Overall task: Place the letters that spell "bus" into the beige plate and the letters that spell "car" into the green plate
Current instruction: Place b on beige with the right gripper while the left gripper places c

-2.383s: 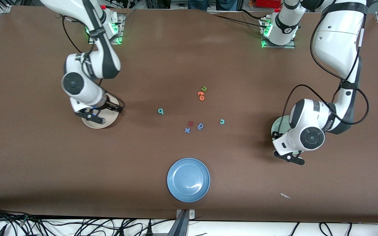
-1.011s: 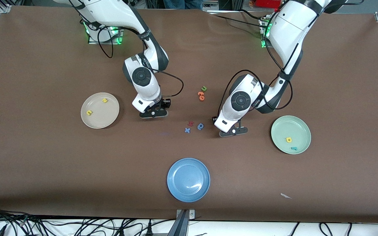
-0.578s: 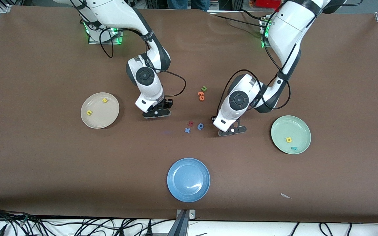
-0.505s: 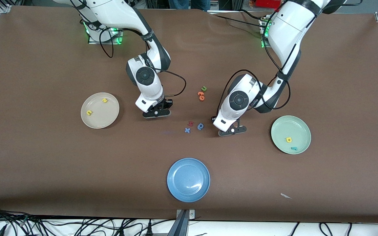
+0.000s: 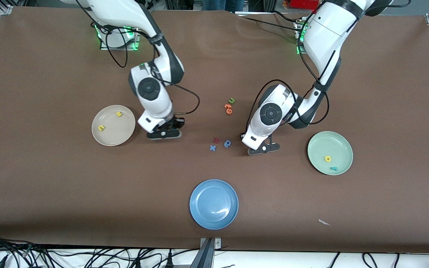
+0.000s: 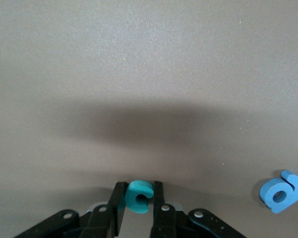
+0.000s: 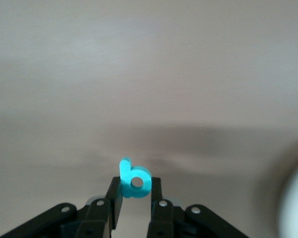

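Wrist views: left hand (image 6: pixel 139 201) clamped on teal "c" (image 6: pixel 138 197), right hand (image 7: pixel 135 191) on teal "b" (image 7: pixel 133 182).

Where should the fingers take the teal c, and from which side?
From straight above, pinching its outer edges: the teal c seems to lie flat on the table, too thin for a side approach. The left gripper is shut on it that way.

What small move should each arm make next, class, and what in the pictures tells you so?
Probably carry and drop. The right gripper is shut on the teal b, just beside the beige plate, which holds two yellow letters. The left gripper is shut on the teal c; the green plate, holding a yellow and a teal letter, lies toward the left arm's end of the table.
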Robot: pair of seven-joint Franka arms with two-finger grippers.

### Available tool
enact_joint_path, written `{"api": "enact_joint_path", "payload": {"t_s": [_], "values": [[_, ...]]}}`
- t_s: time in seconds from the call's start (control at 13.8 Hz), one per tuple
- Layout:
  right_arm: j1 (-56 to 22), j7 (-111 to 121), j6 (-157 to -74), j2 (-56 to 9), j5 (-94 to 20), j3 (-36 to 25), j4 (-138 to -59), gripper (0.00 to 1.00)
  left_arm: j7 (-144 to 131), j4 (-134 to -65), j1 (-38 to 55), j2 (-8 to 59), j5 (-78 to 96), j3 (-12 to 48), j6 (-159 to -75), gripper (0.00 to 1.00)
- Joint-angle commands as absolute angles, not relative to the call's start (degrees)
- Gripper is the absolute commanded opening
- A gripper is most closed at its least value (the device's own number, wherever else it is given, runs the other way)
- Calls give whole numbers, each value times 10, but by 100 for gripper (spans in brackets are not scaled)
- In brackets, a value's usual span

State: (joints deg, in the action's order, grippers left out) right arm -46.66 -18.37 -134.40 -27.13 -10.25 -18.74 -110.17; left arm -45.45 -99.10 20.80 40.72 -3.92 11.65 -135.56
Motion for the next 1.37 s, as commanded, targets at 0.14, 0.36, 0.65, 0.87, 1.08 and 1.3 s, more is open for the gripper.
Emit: {"api": "enact_joint_path", "payload": {"t_s": [0.14,0.36,0.65,0.87,1.08,1.3], "values": [[-469,-57,-1224,-223,-102,-314,-1146,8,-377,-962,193,388,-75,89,-1279,16],[-461,1,-1252,-242,-104,-329,-1198,10,-228,-926,136,376,-79,88,-1183,15],[-453,1,-1269,-267,-104,-329,-1204,84,-45,-901,55,369,-93,77,-1120,15],[-454,-8,-1233,-230,-105,-330,-1177,100,46,-901,-6,382,-149,70,-1125,20],[-452,3,-1034,-222,-104,-346,-1054,100,49,-885,-14,380,-140,70,-1125,100],[-439,-8,-961,-246,-106,-347,-916,100,48,-853,-24,366,-137,70,-1114,100]]}}
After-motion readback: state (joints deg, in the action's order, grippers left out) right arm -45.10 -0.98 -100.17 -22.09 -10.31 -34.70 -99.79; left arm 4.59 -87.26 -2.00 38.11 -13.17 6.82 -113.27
